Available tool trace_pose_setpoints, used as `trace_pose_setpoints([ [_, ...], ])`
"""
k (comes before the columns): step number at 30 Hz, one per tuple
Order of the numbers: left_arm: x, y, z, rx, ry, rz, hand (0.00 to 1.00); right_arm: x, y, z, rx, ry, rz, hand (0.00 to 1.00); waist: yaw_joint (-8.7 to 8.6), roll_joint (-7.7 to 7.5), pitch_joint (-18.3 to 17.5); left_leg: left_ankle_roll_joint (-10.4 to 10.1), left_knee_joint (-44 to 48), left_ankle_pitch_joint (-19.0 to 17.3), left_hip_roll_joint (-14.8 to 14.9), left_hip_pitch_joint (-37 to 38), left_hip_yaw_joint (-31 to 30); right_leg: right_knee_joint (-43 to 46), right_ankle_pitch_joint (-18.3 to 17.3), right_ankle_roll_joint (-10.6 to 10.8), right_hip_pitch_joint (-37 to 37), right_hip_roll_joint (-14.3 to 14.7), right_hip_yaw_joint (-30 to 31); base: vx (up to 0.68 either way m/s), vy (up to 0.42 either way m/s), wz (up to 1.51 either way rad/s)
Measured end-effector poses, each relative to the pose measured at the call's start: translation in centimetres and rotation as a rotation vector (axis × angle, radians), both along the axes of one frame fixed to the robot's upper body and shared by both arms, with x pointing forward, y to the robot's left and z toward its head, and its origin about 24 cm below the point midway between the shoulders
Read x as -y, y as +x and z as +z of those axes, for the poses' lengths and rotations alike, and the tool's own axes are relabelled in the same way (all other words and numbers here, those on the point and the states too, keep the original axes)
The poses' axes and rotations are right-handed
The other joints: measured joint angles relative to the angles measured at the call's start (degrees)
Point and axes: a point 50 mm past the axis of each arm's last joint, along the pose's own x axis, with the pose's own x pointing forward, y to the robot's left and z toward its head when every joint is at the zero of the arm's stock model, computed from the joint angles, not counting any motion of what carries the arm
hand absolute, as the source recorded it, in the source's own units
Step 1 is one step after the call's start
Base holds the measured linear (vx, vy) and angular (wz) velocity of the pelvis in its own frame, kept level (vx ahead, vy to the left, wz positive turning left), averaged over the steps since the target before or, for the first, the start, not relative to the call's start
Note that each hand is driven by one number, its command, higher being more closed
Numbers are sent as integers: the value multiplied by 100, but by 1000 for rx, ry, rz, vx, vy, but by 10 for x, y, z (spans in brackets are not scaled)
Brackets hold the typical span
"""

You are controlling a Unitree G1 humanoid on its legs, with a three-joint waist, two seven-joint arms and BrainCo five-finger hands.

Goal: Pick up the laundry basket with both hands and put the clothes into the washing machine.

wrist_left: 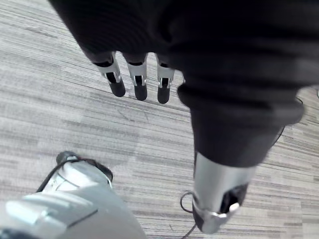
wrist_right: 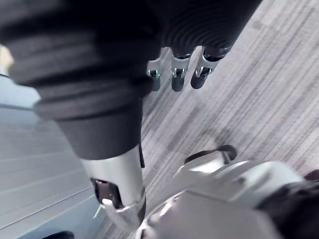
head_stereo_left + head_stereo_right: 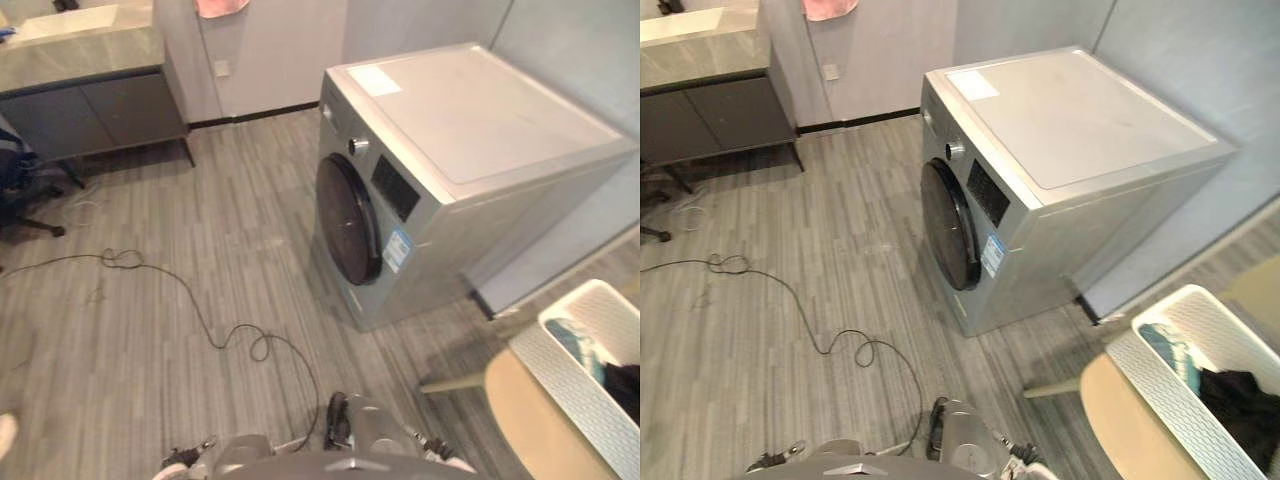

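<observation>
Two idle hands, and none of the task looked done.

The left hand [image 1: 138, 82] and the right hand [image 2: 177, 74] hung over the wooden floor [image 3: 200, 250], fingers straight and apart, holding nothing. The white laundry basket [image 3: 1165, 395] sat at four o'clock on a beige round table [image 3: 1120, 425], mouth up, with its long axis running from ten towards four o'clock and clothes [image 3: 1240, 400] inside. The washing machine [image 3: 1060, 120] stood at one o'clock, its round door [image 3: 948, 225] shut and facing about eight o'clock. Grasping, carrying, opening and loading all seemed left to do.
</observation>
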Motion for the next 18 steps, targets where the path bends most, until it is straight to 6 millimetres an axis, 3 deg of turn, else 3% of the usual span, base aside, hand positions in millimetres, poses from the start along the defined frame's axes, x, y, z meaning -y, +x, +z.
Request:
trace_pose_setpoints([
  [1,2,1,0,3,-4,-2,0,1,2,1,11,-7,0,0,-47,76,-40,-258,773,-38,145,-174,-4,-64,-107,-38,179,173,-37,440,-90,-9],
  [2,4,3,0,10,-8,-8,0,2,4,2,20,-10,-3,0,-71,143,-84,-671,1420,116,206,-291,-5,-124,-194,-50,370,278,-38,516,-99,-11],
  [3,2,8,2,34,1,-14,0,1,3,3,28,-8,-9,0,-92,135,-74,-934,2250,497,329,-547,26,-202,-299,-60,631,372,-29,392,-57,-17],
  [4,3,15,5,66,7,-28,0,0,3,3,31,-10,-8,0,-73,170,-82,-898,3035,946,523,-815,271,-305,-351,-115,903,476,56,382,-35,-25],
  [5,3,18,6,79,11,-31,0,-1,4,3,33,-8,-4,0,-41,170,-76,-856,3378,1025,626,-930,452,-344,-389,-160,1013,526,160,397,23,-49],
  [7,4,30,11,126,19,-52,0,-11,15,3,44,9,41,0,59,91,-42,-382,3785,848,881,-1417,1006,-614,-408,-131,1414,528,502,360,83,-69],
  [9,6,39,13,157,18,-58,0,-15,16,3,43,17,43,0,154,2,-4,-8,3022,630,1128,-1609,1366,-865,-292,31,1642,413,764,245,128,-75],
  [10,6,40,13,160,17,-62,0,-16,19,3,48,15,48,0,173,-23,0,68,2600,588,1193,-1601,1413,-940,-275,63,1710,372,852,288,214,-83],
  [11,8,44,14,166,16,-66,0,-19,22,4,47,12,54,0,171,-69,25,128,1622,575,1260,-1609,1356,-1080,-259,141,1852,289,1063,243,210,-72],
  [13,10,47,14,173,14,-61,0,-21,26,5,59,8,70,0,195,-114,3,60,51,840,1320,-1485,1031,-1137,-269,359,1903,149,1405,336,379,-97],
  [14,10,44,13,157,21,-51,0,-21,30,7,75,3,76,0,231,-106,-2,-89,-807,1254,1390,-1213,826,-1060,-419,641,1896,62,1724,335,486,-106],
  [15,11,42,12,148,20,-48,0,-21,31,8,80,-2,86,0,231,-81,-16,-138,-849,1407,1438,-1145,858,-1012,-524,759,1907,12,1832,327,571,-121],
  [16,12,39,10,130,19,-42,0,-24,33,10,90,-4,102,0,215,-104,-74,-524,-631,1780,1402,-1000,1155,-816,-747,1031,1950,-208,2143,263,515,-77],
  [17,4,40,11,129,42,-47,0,-32,33,9,92,16,113,0,214,-229,-95,-381,-576,1674,1247,-961,1323,-758,-756,1061,1955,-393,2252,269,503,-80],
  [18,-6,38,12,116,77,-61,0,-46,37,9,107,41,143,0,163,-446,-213,-320,-560,1531,1077,-934,1543,-725,-582,1027,1866,-620,2290,240,454,-69],
])
